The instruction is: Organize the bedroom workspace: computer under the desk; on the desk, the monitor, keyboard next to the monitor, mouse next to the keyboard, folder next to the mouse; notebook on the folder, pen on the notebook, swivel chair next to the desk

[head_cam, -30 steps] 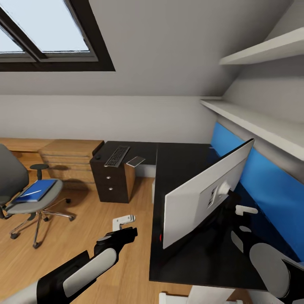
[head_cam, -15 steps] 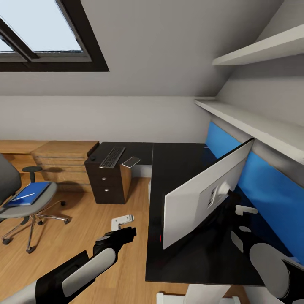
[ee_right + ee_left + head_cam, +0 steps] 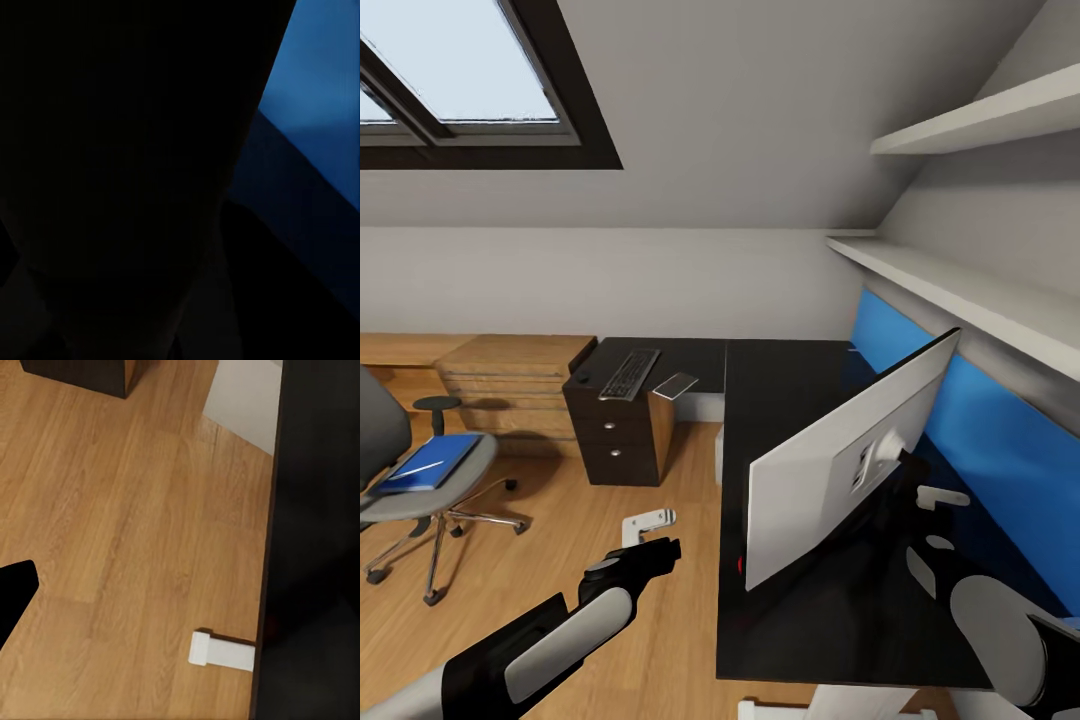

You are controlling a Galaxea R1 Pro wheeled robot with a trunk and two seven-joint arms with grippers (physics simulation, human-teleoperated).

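Compared with half a second ago, the whole view has slid slightly; only the monitor moves, along with the right gripper. Nearest, the left gripper [image 3: 657, 549] hangs over the wood floor, its grip unreadable. The right gripper [image 3: 930, 497] holds the monitor [image 3: 840, 465] by its back, above the desk [image 3: 780, 390]. Farther off lie the keyboard [image 3: 629, 373] and, on the swivel chair [image 3: 400, 490], the folder [image 3: 428, 462].

An L-shaped black table [image 3: 780, 400] stands on a light wood floor [image 3: 540, 570]. Over the table's near wing the right gripper holds a wide monitor [image 3: 840, 460], pale back showing. On the far wing lie a keyboard [image 3: 628, 373], a small black mouse [image 3: 581, 378] and a grey notebook [image 3: 676, 385].
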